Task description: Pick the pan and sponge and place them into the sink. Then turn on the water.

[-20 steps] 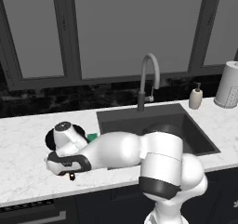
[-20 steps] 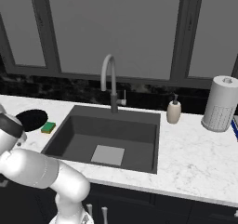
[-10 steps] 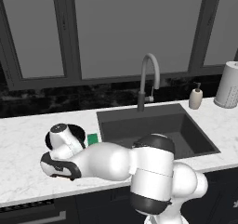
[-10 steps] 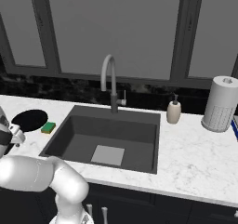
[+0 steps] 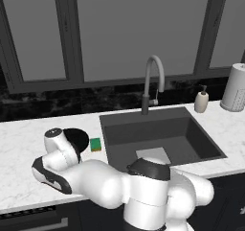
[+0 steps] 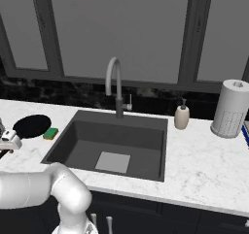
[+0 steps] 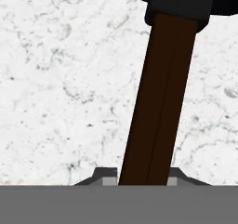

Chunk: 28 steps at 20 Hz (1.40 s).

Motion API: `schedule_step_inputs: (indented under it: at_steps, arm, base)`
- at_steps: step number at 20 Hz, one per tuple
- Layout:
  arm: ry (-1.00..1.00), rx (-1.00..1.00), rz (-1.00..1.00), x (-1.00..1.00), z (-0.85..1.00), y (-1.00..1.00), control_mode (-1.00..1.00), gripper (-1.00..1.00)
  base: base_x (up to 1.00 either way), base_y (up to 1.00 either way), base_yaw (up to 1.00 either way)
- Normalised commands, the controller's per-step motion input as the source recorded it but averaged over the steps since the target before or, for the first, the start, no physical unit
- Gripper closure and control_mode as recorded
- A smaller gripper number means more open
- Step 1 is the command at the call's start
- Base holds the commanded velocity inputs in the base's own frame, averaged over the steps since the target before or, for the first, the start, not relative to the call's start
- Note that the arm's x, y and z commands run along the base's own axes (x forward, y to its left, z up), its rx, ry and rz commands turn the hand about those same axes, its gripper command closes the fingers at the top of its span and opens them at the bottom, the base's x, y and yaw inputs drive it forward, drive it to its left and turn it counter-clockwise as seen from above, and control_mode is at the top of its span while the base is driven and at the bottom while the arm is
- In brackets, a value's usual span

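Left base view: the pan [image 5: 76, 139] lay on the counter [image 5: 19, 144] left of the sink [image 5: 160, 139], the sponge [image 5: 95, 144] between them.
Right base view: pan disc mostly unobstructed; sink lay to its right.
Hand view: the gripper [image 7: 139, 177] was closed on the pan's handle [image 7: 160, 97], long axis running straight away from the fingertips.

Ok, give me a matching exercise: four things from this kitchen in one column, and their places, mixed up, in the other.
Things:
1. pan
2. sponge
3. soap dispenser
4. paper towel roll

Places:
A. on the counter between pan and sink
B. far end of the counter, past the soap dispenser
C. on the counter left of the sponge, its handle between the gripper fingers
D. just right of the sink's back corner

Pairs: 1-C, 2-A, 3-D, 4-B
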Motion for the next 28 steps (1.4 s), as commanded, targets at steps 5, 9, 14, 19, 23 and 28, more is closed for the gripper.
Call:
schedule_step_inputs:
  at_steps: [5,9,14,19,23,28]
  arm:
    - [-0.16,0.00,-0.01,-0.25,-0.03,-0.10,-1.00,1.00]
    - [-0.36,0.01,0.00,-0.32,0.22,-0.10,-1.00,1.00]
    - [-0.49,0.16,0.00,-0.74,0.47,-0.74,-1.00,1.00]
    - [-0.24,0.38,-0.02,-0.48,0.55,-1.00,-1.00,1.00]
    - [-0.02,0.39,-0.08,-0.31,0.66,-1.00,-1.00,1.00]
    - [0.00,0.39,-0.25,-0.34,0.53,-0.95,-1.00,1.00]
  base:
    - [0.00,0.00,0.00]
    - [0.00,0.00,0.00]
    - [0.00,0.00,0.00]
    - [0.00,0.00,0.00]
    - [0.00,0.00,0.00]
    - [0.00,0.00,0.00]
